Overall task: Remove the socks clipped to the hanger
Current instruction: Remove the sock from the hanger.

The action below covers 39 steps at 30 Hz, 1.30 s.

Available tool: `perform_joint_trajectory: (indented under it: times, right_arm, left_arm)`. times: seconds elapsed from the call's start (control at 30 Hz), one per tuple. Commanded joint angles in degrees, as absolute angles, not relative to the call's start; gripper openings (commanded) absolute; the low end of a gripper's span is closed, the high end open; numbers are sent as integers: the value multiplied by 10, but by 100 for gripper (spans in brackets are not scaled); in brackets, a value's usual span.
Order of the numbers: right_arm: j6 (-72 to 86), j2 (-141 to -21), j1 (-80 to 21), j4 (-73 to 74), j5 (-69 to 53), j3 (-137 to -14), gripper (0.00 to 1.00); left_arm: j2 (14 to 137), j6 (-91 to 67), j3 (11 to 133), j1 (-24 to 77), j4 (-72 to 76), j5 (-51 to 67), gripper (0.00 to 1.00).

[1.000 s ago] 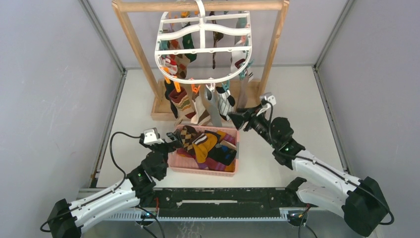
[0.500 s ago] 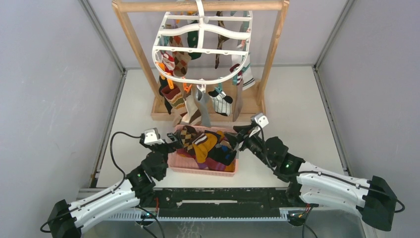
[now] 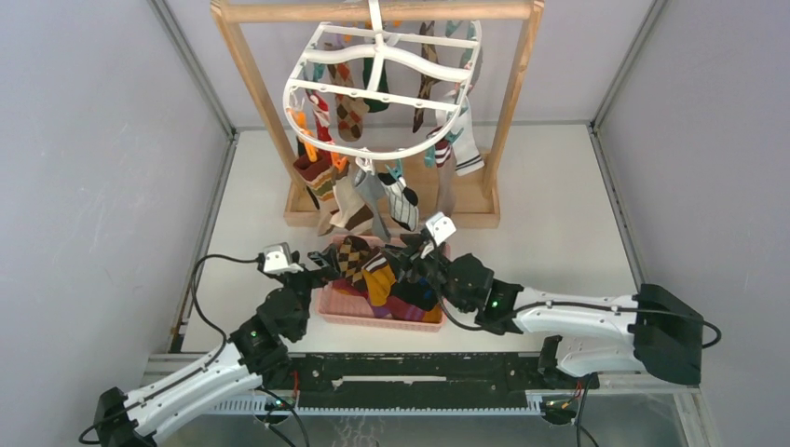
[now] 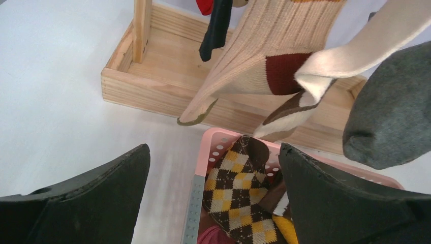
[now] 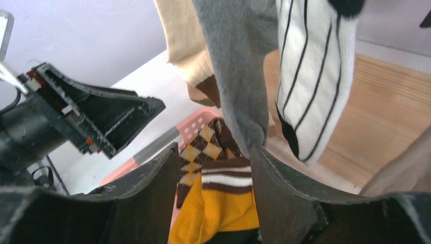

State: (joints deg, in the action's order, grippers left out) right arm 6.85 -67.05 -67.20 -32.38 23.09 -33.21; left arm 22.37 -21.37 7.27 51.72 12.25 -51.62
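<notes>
The white ring hanger (image 3: 373, 94) hangs tilted from the wooden stand, with several socks (image 3: 354, 200) clipped along its front rim. My right gripper (image 3: 410, 256) is open over the pink basket (image 3: 328, 307); a hanging grey sock (image 5: 234, 66) and a white black-striped sock (image 5: 315, 71) dangle just past its tips (image 5: 213, 150). Below its jaws lie a mustard striped sock (image 5: 218, 203) and an argyle sock (image 5: 201, 147). My left gripper (image 3: 321, 265) is open and empty at the basket's left corner (image 4: 213, 150), below a beige and maroon sock (image 4: 254, 56).
The wooden stand's base (image 3: 466, 209) sits right behind the basket, its posts and top bar (image 3: 279, 11) framing the hanger. Grey walls close in both sides. The two grippers are close together over the basket; the left one shows in the right wrist view (image 5: 101, 117).
My right arm has swung from beside the hanging socks on the right down and left over the basket. The hanger and its socks have turned slightly. My left arm shifted slightly.
</notes>
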Motion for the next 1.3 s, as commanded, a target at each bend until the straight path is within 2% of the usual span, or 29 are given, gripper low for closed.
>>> perform_joint_trajectory:
  times: [0.0, 0.2, 0.33, 0.4, 0.53, 0.63, 0.93, 1.1, 1.27]
  right_arm:
    - [53, -723, -673, -392, 258, -394, 62]
    - [64, -817, -658, -390, 257, -473, 65]
    - [79, -877, -637, -380, 232, -523, 63]
    - [82, -900, -629, -385, 224, -537, 53]
    - [90, -906, -616, -386, 202, -541, 17]
    - [82, -894, -615, -383, 185, -541, 4]
    - [114, -829, -591, -352, 61, -516, 2]
    - [150, -794, -565, -347, -31, -493, 2]
    - [156, -772, -562, -335, -61, -482, 2]
  left_arm:
    - [193, -201, 89, 518, 108, -502, 100]
    - [174, -201, 89, 520, 97, -500, 100]
    - [165, -203, 87, 520, 93, -498, 100]
    - [159, -203, 87, 520, 92, -496, 100]
    - [153, -203, 87, 521, 91, -485, 100]
    - [148, -200, 84, 521, 103, -437, 100]
    - [170, -190, 71, 521, 192, -298, 100]
    - [218, -176, 70, 522, 243, -279, 100]
    - [251, -163, 67, 522, 299, -253, 100]
